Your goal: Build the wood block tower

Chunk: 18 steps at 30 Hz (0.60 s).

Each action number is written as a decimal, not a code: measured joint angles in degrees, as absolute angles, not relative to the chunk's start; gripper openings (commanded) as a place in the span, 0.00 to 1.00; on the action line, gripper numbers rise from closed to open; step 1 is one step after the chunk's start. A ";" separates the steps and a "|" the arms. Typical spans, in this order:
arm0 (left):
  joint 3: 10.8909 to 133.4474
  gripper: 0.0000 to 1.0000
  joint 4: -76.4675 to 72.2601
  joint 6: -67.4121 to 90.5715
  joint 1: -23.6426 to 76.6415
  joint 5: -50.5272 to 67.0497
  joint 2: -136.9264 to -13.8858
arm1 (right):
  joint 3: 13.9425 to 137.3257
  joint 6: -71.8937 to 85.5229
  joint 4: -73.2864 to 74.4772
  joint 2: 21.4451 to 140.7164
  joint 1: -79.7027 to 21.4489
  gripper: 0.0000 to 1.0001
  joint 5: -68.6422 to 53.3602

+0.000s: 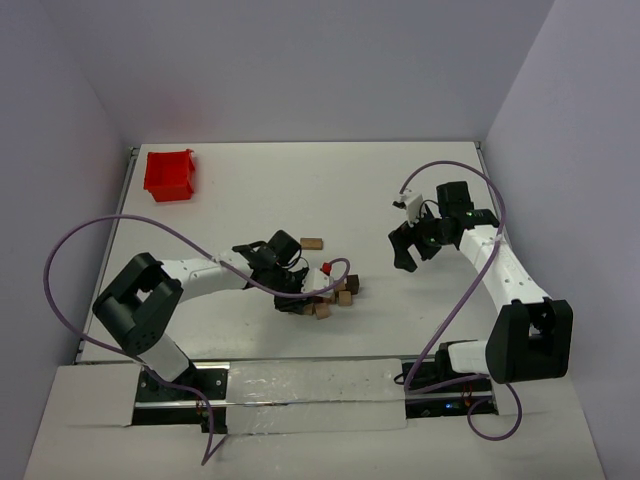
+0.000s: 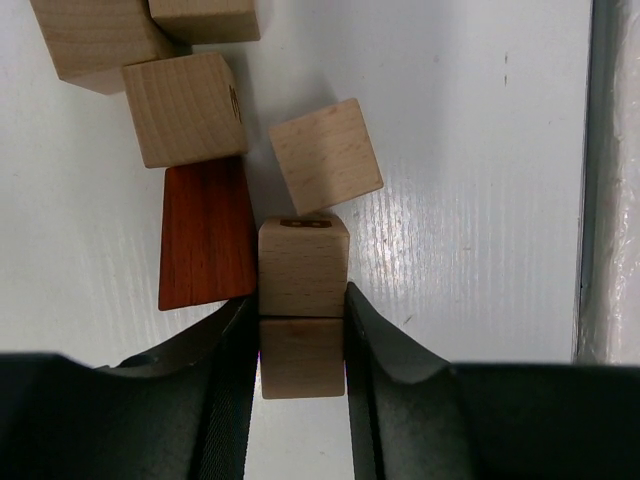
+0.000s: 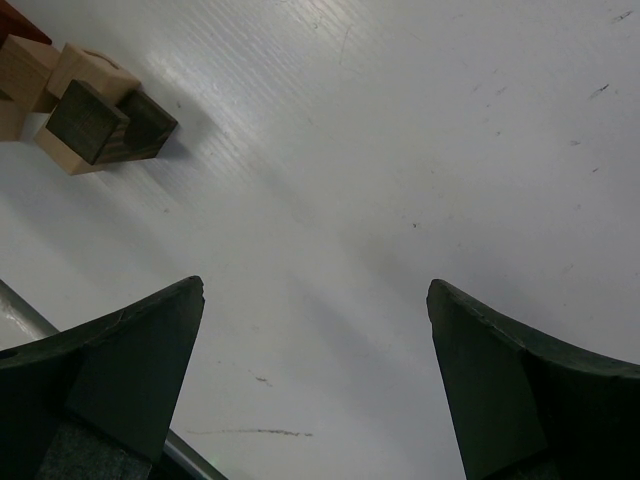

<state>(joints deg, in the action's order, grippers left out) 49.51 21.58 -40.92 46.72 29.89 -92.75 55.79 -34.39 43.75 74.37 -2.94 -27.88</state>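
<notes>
Wood beneath left wrist: five tan blocks, one reddish wedge. Left gripper clamps one tan block; right gripper gapes empty.

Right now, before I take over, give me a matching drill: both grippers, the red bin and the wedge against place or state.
1 left gripper
2 right gripper
3 red bin
4 reddish-brown wedge

A far left corner of the table
B shut on a light tan block
C open above the table
D flat beside the gripped block

Pairs: 1-B, 2-C, 3-A, 4-D
</notes>
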 measured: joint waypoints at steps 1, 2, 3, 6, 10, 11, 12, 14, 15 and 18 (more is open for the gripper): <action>49.53 0.34 21.58 -40.94 46.74 29.87 -92.75 | 55.77 -34.39 43.75 74.37 -2.94 1.00 -27.88; 49.54 0.33 21.58 -40.95 46.73 29.80 -92.75 | 55.74 -34.39 43.73 74.37 -2.92 1.00 -27.88; 49.54 0.31 21.58 -40.93 46.72 29.76 -92.75 | 55.69 -34.39 43.76 74.37 -2.90 1.00 -27.88; 49.54 0.28 21.58 -40.86 46.73 29.54 -92.75 | 55.53 -34.39 43.76 74.37 -2.71 1.00 -27.88; 49.40 0.19 21.59 -39.85 46.69 28.75 -92.35 | 55.46 -34.39 43.75 74.37 -2.59 1.00 -27.88; 49.23 0.17 21.62 -39.42 46.56 28.57 -91.93 | 55.46 -34.39 43.75 74.37 -2.59 1.00 -27.88; 49.04 0.16 21.65 -38.96 46.34 28.41 -91.35 | 55.46 -34.39 43.75 74.37 -2.59 1.00 -27.88; 48.73 0.12 21.73 -37.68 45.83 28.19 -89.99 | 55.46 -34.39 43.75 74.37 -2.57 1.00 -27.88; 48.64 0.11 21.83 -36.95 45.41 28.08 -89.25 | 55.46 -34.39 43.75 74.37 -2.57 1.00 -27.88; 48.35 0.06 22.05 -35.07 43.56 27.79 -86.98 | 55.46 -34.37 43.75 74.37 -2.57 1.00 -27.90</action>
<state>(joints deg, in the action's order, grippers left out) 48.35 22.05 -35.07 43.56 27.79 -86.98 55.46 -34.37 43.75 74.37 -2.57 -27.90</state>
